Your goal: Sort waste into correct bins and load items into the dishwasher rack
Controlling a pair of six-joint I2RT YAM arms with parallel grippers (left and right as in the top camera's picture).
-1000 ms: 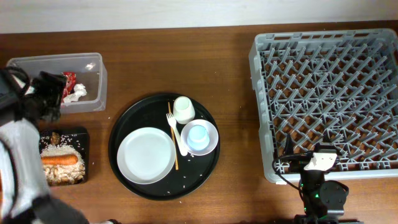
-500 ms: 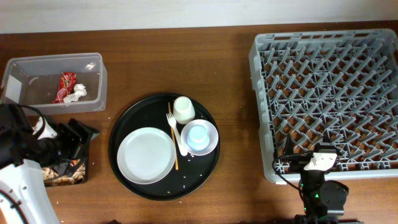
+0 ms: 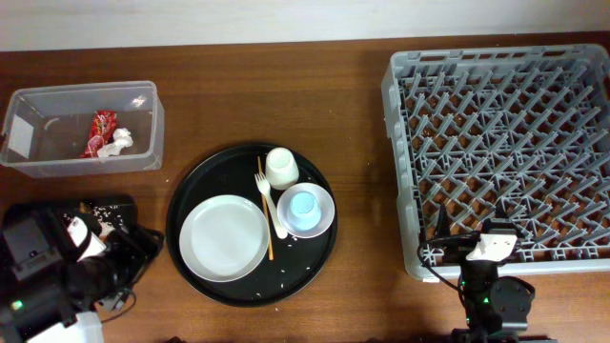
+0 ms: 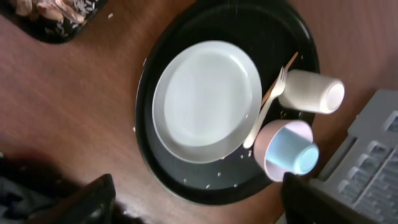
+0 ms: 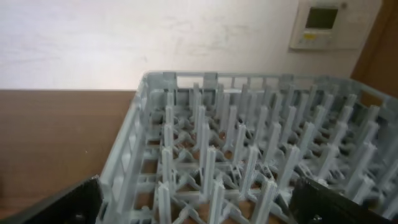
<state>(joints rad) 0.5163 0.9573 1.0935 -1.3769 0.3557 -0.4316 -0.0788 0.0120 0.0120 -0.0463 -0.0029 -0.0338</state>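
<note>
The clear tub point(image 3: 81, 152) holds the red wrapper point(image 3: 100, 131) and crumpled white paper point(image 3: 119, 141). The flat black tray point(image 3: 114, 204) is mostly under my left arm; rice shows on it in the left wrist view point(image 4: 59, 7); the carrot is hidden. On the round black tray point(image 3: 191, 191) lie the white plate point(image 3: 224, 238), white cup point(image 3: 281, 168), white bowl point(image 3: 324, 214) holding the light-blue cup point(image 3: 303, 207), the fork point(image 3: 271, 208) and the wooden stick point(image 3: 266, 233). My left gripper point(image 3: 136, 255) is open and empty, left of the round tray. My right gripper point(image 3: 448, 238) is open at the rack's point(image 3: 505, 143) front edge.
The left wrist view shows the plate point(image 4: 208, 99), cup point(image 4: 311, 93), blue cup point(image 4: 292, 152), fork point(image 4: 264, 112) and a rack corner point(image 4: 373, 168). The right wrist view looks across the rack's pegs point(image 5: 249, 149) toward a white wall. Bare wooden table lies between round tray and rack.
My left arm has moved from the clear tub toward the front, over the flat black tray. The right arm has not moved.
</note>
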